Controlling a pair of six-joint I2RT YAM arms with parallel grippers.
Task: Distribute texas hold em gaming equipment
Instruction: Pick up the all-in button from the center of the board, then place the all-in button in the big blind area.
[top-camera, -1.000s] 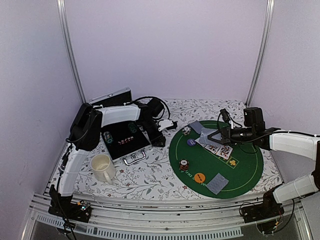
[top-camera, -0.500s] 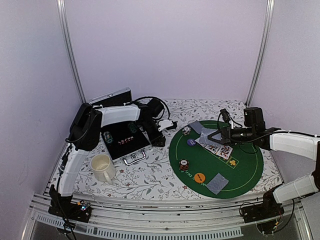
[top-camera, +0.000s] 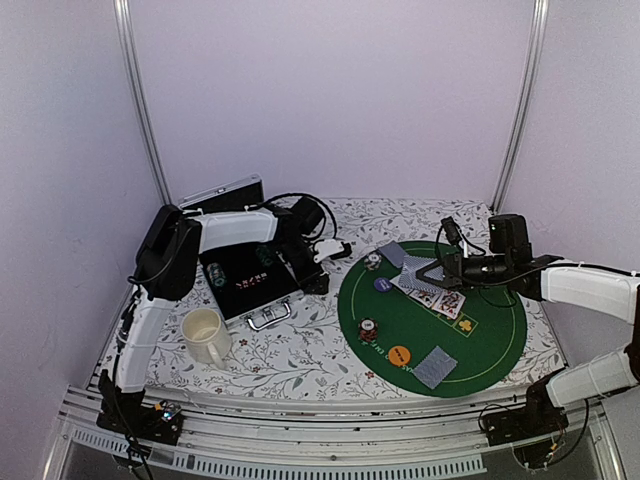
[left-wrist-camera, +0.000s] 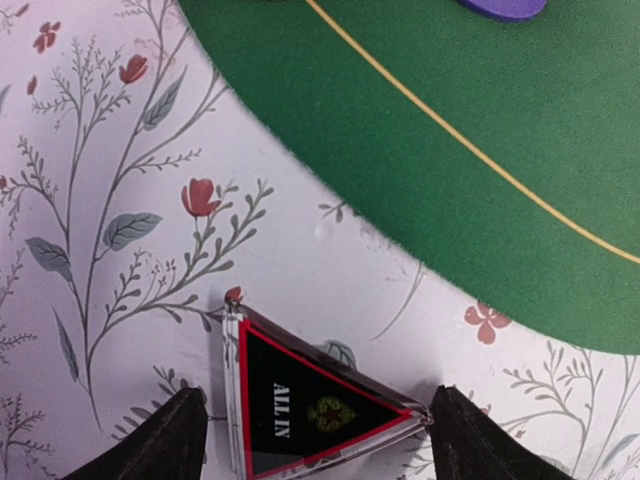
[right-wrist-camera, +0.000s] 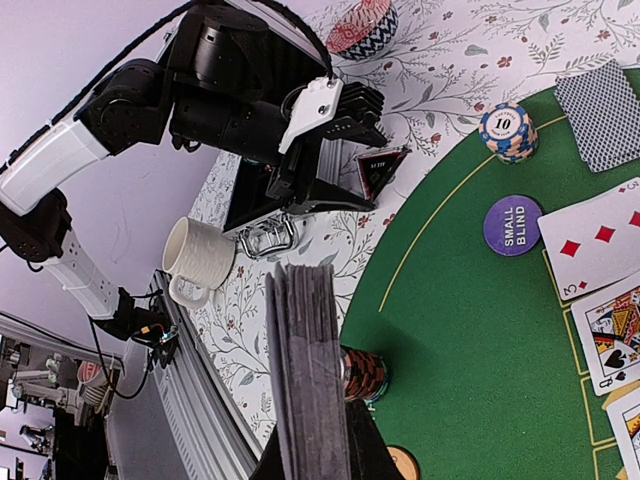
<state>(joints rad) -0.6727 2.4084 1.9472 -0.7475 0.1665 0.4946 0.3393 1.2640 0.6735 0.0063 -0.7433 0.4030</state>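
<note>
On the flowered bench (top-camera: 300, 360), seen from above, our left hand (top-camera: 320, 272) points down with the green mat (top-camera: 470, 340) just to its right; our right hand (top-camera: 442, 268) hangs over the mat. From the left wrist, the fingers (left-wrist-camera: 170, 440) stand open, one each side of the black-red triangle marker (left-wrist-camera: 310, 410), maybe touching one corner. We should close slowly and evenly so it does not pop out. From the right wrist, that hand is squeezed shut on a deck of cards (right-wrist-camera: 305, 370).

Black-red "ALL IN" triangle marker (left-wrist-camera: 320, 415) lies flat just left of green mat (right-wrist-camera: 470, 330); chips (top-camera: 369, 329), discs (right-wrist-camera: 513, 224), cards (right-wrist-camera: 600, 245) on mat; card deck (right-wrist-camera: 305, 370) held edge-up above it.
</note>
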